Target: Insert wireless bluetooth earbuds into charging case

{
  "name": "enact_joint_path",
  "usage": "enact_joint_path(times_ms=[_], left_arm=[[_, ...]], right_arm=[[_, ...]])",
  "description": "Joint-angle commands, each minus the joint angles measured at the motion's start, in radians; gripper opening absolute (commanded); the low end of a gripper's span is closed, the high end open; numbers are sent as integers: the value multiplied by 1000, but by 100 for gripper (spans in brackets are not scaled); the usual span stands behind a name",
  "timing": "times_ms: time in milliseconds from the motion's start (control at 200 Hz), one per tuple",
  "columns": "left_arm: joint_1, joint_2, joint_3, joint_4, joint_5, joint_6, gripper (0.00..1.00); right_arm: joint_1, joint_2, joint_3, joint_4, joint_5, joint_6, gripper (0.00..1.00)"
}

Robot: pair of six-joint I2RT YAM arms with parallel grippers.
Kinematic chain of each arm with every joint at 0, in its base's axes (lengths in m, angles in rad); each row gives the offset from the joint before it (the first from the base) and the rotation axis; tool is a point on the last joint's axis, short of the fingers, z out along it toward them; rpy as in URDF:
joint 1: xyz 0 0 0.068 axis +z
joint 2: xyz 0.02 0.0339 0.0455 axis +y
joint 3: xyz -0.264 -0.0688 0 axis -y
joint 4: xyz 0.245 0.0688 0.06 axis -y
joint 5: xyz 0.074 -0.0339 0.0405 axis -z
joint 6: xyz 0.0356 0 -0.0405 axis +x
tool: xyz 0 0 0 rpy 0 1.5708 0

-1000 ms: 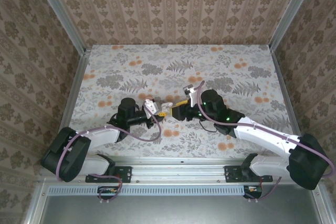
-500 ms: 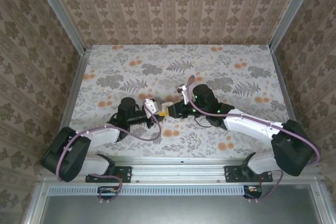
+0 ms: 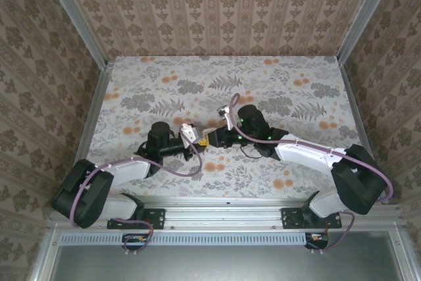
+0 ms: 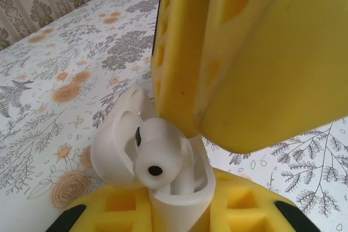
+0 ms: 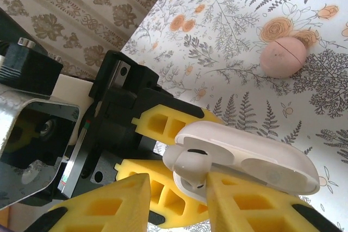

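From above, the left gripper [image 3: 197, 137] and the right gripper [image 3: 212, 139] are meeting tip to tip over the middle of the flowered table [image 3: 296, 77], a little to the near side. What is between the yellow tips is too small to tell from here.

In the left wrist view, the left gripper [image 4: 179, 213] is clenching the charging case [image 4: 182, 202] between its two yellow fingers [image 4: 109, 210]. The mouth of the case is pointing up and the lid [image 4: 117, 134] is standing open. This is probably so that the case cannot slide while the other arm is working. One earbud [image 4: 155, 158] is sitting at the mouth, with its stem going down into the case and its head above the rim. The fingers of the right gripper [image 4: 261, 63] are hanging just over it.

In the right wrist view, the right gripper [image 5: 174, 202] is reaching at the case [image 5: 255, 153] with one finger on each side of the earbud [image 5: 187, 164]. The jaws are standing only partly apart. Whether they are pinching the earbud or only flanking it cannot be told. The second hollow of the case is looking empty. A pinkish disc [image 5: 283, 55] is lying on the table well apart from the work.

By this look, the first earbud is being seated and is not fully down yet.
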Motion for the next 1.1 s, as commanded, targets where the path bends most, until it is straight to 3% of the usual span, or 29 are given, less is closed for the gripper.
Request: enact_joint_path(times_ms=[0,425,620,835,965,1095], left_arm=[[-3,-20,29,18,29,-17,2],[-2,-23,28,16,19,-14,2],[-3,-22,29,17,18,-14,2],[-2,-25,26,16,8,-16,2],[-2,-27,22,23,5,-17,2],[-2,-19,23,29,10,-20,1]], right_arm=[[-3,15,34,29,-1,11,31],[-2,-14,2,9,-17,47,24],[-3,-125,-19,-57,56,60,32],[10,-207,4,-212,240,205,44],[42,-220,35,-318,339,253,55],[52,-187,56,-330,350,256,61]])
